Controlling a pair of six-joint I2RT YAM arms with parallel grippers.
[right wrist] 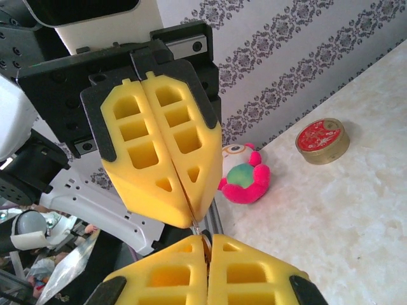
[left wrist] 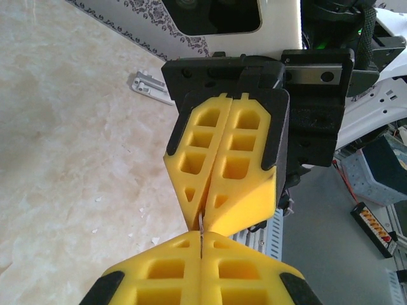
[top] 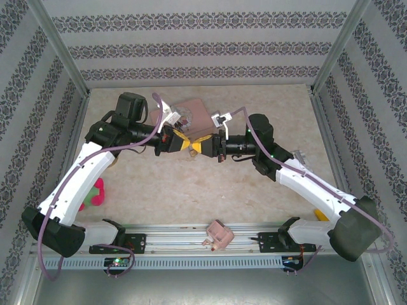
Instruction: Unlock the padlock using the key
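Observation:
My two grippers meet tip to tip above the middle of the table [top: 254, 184]. The left gripper [top: 184, 146] comes from the left and the right gripper [top: 202, 146] from the right. A thin grey sliver of metal, the key [left wrist: 201, 223], bridges the small gap between the yellow fingertips. One end sits in the shut left gripper [left wrist: 201, 236]. The key [right wrist: 200, 227] runs on into the shut right gripper [right wrist: 206, 240], where a brownish rounded part shows between the pads. The padlock is hidden.
A pink and green plush toy [top: 94, 194] lies inside the bend of the left arm. A round gold tin with a red lid [right wrist: 323, 141] sits on the table. A small pink tin [top: 218, 234] rests on the front rail. A brown box [top: 197, 114] lies behind the grippers.

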